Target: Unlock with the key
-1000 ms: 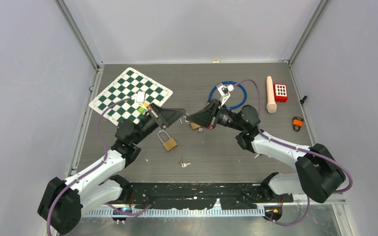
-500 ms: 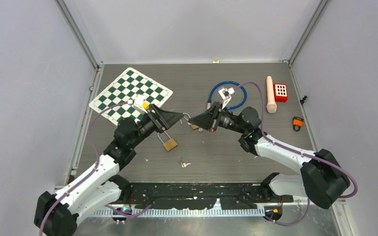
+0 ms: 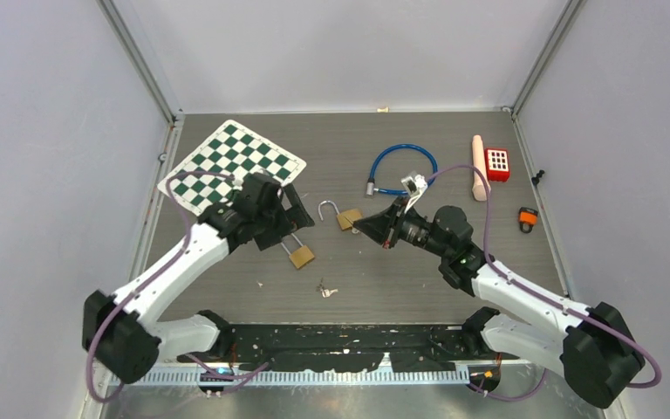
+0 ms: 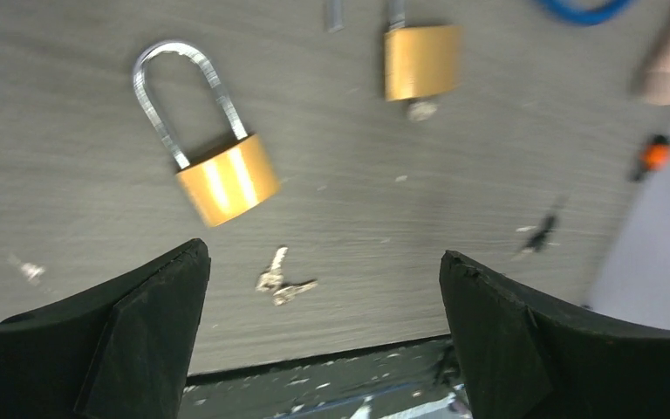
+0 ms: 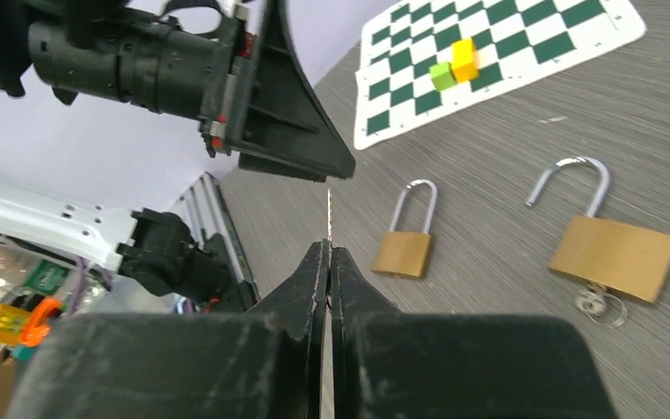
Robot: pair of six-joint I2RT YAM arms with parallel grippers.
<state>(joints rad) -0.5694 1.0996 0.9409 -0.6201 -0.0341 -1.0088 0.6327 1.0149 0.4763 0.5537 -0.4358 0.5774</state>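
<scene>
With my right gripper (image 5: 329, 262) pinching the key (image 5: 329, 209) and my left gripper (image 4: 323, 255) spread, I'd next steady the closed padlock (image 4: 227, 179) for insertion.

Left arm (image 3: 179, 266): white shell links between rounded black joint housings.
Right arm (image 3: 523, 292): same white links, black joints, bulky black shoulder block at 4 o'clock.
Cables: a purple cable (image 3: 487, 223) loops loosely along each arm.
Left gripper (image 4: 323, 253): two broad matte-black wedge fingers; red trim on the black body behind them.
Right gripper (image 5: 329, 249): black fingers tapering to thin tips.
Mount: black base plate (image 3: 349, 345) at 6 o'clock on the desk.
</scene>
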